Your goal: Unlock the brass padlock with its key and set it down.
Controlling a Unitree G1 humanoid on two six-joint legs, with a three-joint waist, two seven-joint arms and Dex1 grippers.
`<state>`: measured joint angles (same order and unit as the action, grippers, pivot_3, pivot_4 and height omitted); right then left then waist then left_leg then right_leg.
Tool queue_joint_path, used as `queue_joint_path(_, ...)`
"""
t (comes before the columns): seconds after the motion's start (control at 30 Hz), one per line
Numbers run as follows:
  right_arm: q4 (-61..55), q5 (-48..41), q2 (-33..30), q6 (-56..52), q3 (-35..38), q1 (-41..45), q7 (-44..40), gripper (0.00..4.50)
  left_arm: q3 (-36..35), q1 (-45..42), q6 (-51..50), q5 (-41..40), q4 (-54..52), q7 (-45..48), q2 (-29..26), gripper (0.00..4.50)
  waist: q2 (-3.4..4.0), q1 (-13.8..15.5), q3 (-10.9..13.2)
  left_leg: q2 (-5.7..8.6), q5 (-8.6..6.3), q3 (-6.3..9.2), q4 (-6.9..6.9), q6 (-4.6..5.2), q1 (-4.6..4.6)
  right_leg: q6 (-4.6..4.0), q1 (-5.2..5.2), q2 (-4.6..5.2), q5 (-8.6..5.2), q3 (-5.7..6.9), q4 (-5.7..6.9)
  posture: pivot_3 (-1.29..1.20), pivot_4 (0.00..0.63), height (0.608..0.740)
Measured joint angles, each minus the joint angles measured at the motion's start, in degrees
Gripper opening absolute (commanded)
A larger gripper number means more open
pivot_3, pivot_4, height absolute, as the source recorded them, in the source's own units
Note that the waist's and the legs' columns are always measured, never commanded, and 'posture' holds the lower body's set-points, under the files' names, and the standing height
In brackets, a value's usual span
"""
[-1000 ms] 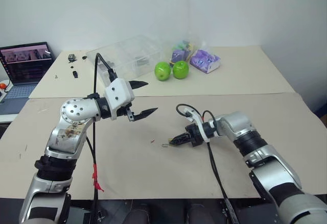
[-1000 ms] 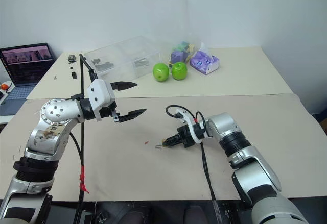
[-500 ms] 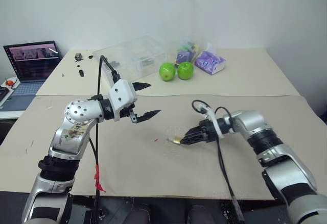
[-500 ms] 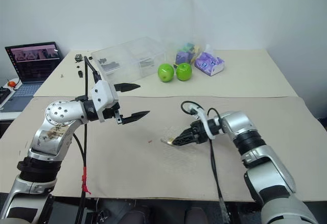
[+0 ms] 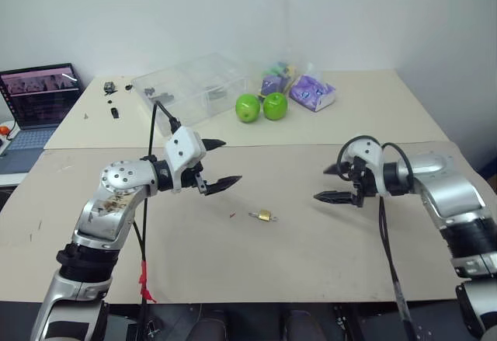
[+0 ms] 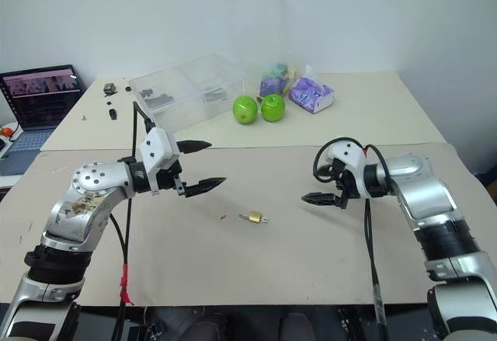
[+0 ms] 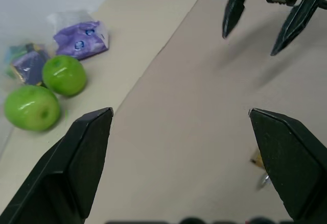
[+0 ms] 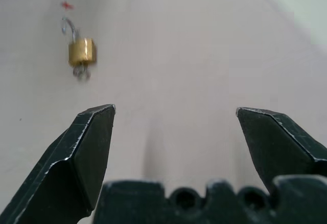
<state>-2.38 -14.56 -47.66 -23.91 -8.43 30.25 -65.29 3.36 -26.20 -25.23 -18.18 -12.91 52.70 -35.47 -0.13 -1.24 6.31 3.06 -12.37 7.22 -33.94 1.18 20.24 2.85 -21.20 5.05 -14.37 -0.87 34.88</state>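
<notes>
Padlock position: the brass padlock (image 5: 265,216) lies flat on the tan table (image 5: 311,263), roughly midway between the two arms and touching neither. Its thin silvery shackle (image 8: 67,26) shows in the right wrist view, with a small ring at the opposite end of the body (whether the shackle is released cannot be told). A small red speck (image 5: 232,215) sits just beside the padlock at its 9 o'clock.

Left gripper (image 5: 218,161): fingers spread wide apart, empty, held above the table at about 10 o'clock from the padlock.

Right gripper (image 5: 328,182): fingers likewise spread apart, empty, held at about 2 o'clock from the padlock and well apart from it.

Background items, at 12 o'clock from the padlock on the far table: two green apples (image 5: 261,107) side by side, a clear plastic box (image 5: 190,87) to their left, and a purple packet (image 5: 311,92) to their right.
</notes>
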Motion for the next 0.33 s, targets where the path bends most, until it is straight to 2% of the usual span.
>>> queue_joint_path(0.13,-10.45,-0.45,1.8,0.01,0.41,-4.73,2.42,4.49,0.04,-0.53,-1.67,-0.55,-0.17,0.37,-0.31,4.5,-0.02,0.4,0.02,0.04,0.0,0.01,-0.04,0.0,-0.01,-0.01,0.03,0.04,0.0,0.01,0.0,0.0,0.15,0.74)
queue_joint_path(0.33,-13.51,-0.96,2.58,-2.45,0.45,-4.82,4.71,4.49,0.04,-4.59,-1.64,-0.94,1.69,0.61,-0.31,4.5,-0.14,0.61,0.11,0.11,-0.01,0.01,-0.07,-0.03,0.04,-0.03,0.02,0.16,0.0,0.0,-0.03,0.0,0.15,0.74)
